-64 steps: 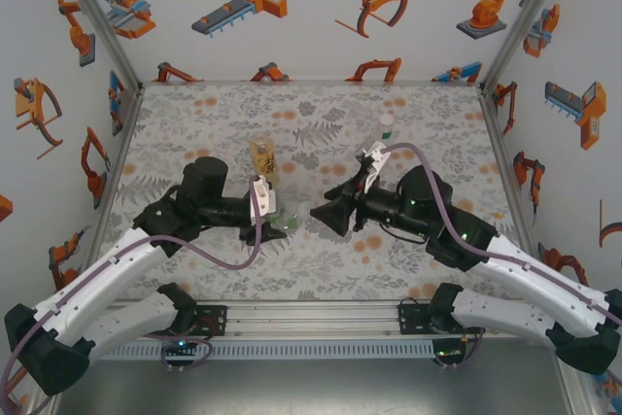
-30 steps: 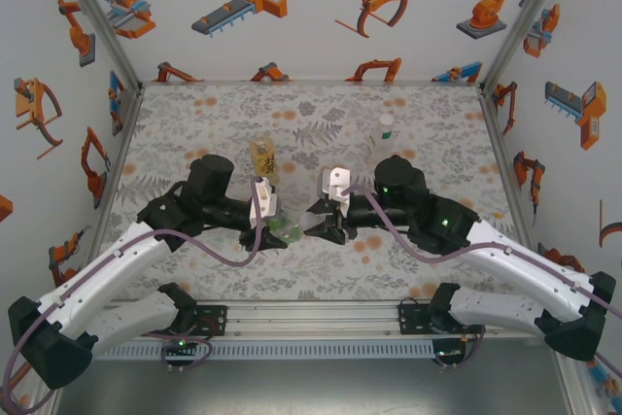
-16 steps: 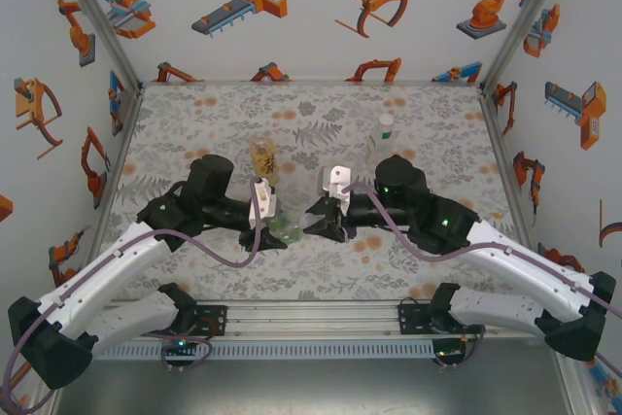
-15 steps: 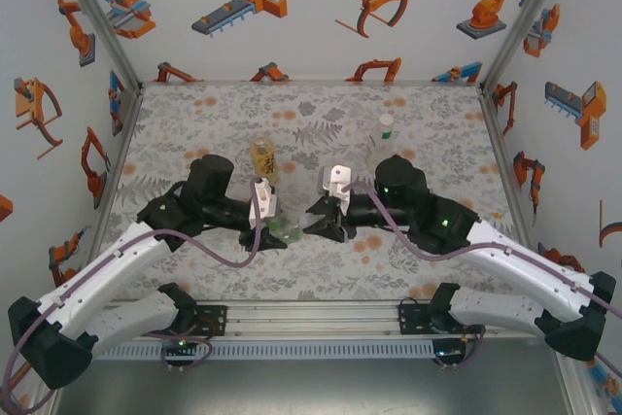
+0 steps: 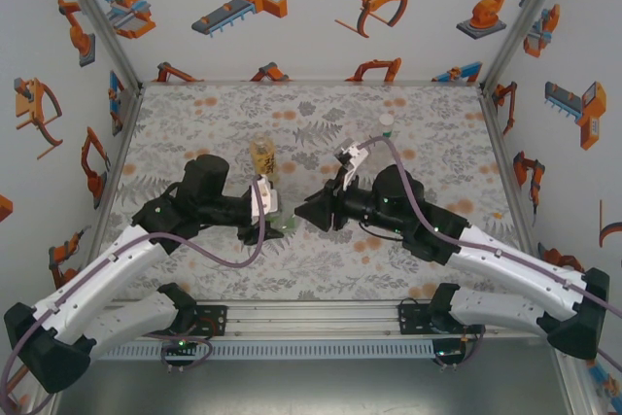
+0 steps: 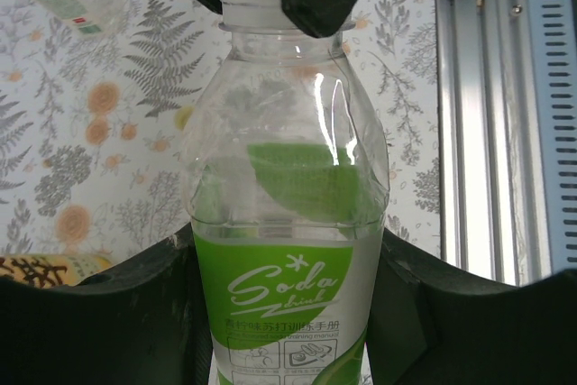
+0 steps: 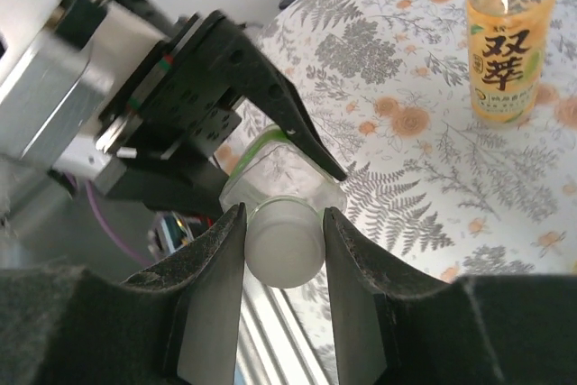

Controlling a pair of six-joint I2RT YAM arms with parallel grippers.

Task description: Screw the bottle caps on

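Sitting at the mouth of the green-labelled bottle (image 6: 288, 223), the white cap (image 7: 282, 242) is clamped from 2 sides by the right hand (image 7: 282, 214). Whether the thread is engaged cannot be told. The left hand (image 6: 288, 313) is closed around the bottle's labelled lower body, 1 finger on each side, with the neck pointing away from the left wrist. In the top view both arms reach high over the middle of the table (image 5: 321, 123), forearms angled inward. The left hand (image 5: 270, 221) and the right hand (image 5: 316, 213) face each other with the bottle between them. The amber bottle (image 5: 262, 155) stands upright just behind the left hand. The slim bottle (image 5: 386, 125) stands farther back on the right side.
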